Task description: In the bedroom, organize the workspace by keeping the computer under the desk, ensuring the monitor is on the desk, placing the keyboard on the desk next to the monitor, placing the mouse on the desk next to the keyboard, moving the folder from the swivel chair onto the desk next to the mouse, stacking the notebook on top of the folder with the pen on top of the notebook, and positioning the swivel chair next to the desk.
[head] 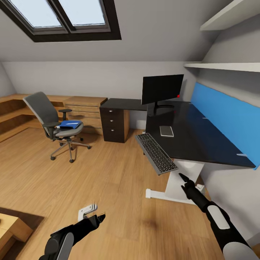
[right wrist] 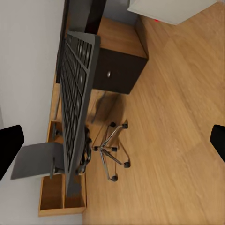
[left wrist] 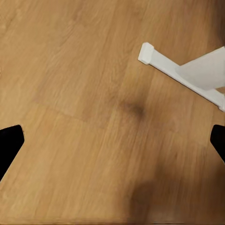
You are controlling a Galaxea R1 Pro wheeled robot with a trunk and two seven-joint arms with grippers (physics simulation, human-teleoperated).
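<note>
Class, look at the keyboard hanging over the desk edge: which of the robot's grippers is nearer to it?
The right. The right gripper sits just below the keyboard, close to its near end. The left gripper hangs low over the floor, well away on the chair's side.

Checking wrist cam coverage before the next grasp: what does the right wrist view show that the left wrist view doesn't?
Right wrist view alone: the keyboard jutting over the desk edge, the swivel chair with its chrome base, the dark drawer unit, and a grey box with a red light, likely the computer.

Left wrist view alone: the desk's white foot and a dark shadow patch on the boards.

Both: wooden floor, and black fingertips at the frame's sides, jaws apart.
</note>
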